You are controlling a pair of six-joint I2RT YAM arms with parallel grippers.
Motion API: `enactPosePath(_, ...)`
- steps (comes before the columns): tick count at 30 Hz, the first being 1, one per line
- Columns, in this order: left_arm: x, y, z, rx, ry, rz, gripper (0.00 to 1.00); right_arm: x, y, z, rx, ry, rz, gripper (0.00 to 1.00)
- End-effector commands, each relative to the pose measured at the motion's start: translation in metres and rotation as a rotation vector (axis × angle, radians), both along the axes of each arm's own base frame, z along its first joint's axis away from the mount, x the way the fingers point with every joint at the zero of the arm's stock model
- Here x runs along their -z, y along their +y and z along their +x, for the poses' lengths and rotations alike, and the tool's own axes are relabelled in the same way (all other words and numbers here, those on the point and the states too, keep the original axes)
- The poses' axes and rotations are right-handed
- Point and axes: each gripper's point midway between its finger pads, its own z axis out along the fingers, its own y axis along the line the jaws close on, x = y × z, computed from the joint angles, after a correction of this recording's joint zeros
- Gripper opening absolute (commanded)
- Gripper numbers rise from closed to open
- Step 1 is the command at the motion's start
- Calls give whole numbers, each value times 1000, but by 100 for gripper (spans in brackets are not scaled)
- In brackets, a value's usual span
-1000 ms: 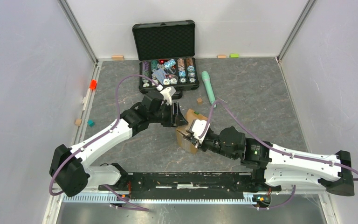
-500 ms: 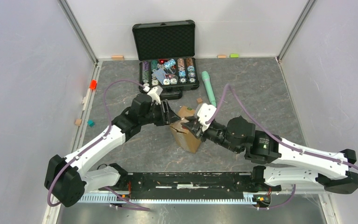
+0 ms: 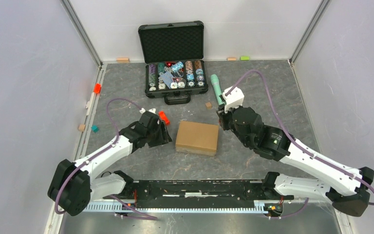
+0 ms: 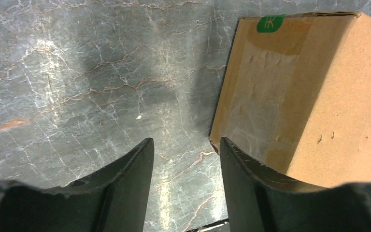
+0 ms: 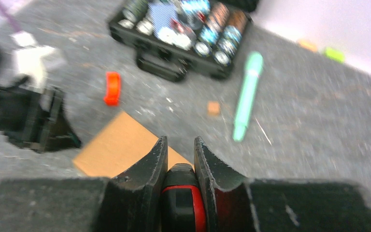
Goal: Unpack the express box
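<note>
The express box [image 3: 197, 137] is lying flat in the middle of the table [image 3: 282, 87], closed, plain brown cardboard; clear glossy tape is running down one end, a green sticker topping it.

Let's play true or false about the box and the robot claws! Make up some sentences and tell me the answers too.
1. The express box lies flat on the table. True.
2. The left claw is squeezing the box. False: it is open and empty, just beside the box.
3. The right claw pinches a black and red thing. True.
4. The green pen sits inside the chip case. False: it lies on the table, right of the case.
</note>
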Motion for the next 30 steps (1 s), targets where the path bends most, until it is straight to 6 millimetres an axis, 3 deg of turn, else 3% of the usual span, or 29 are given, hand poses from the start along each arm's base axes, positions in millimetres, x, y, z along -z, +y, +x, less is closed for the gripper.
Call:
enactPosePath(1,-32,-8,14,16,-85,-34,65,36,-44,-1,150,92,24,0)
enactPosePath(5,-58,-20,13,64,-120,-90,68,70,-61,-7,190,147,27,0)
enactPosePath(10,-76,-47,14,152,-144,-135,70,105,-53,-11,156,210,38,0)
enactPosePath(14,-63,-59,19,182,-125,-77,68,112,-40,-9,125,217,58,0)
enactPosePath(22,-28,-45,35,117,-108,50,50,125,-14,-7,50,260,64,0)
enactPosePath(30,-8,-21,32,7,-73,79,37,108,5,-3,-5,247,93,0)
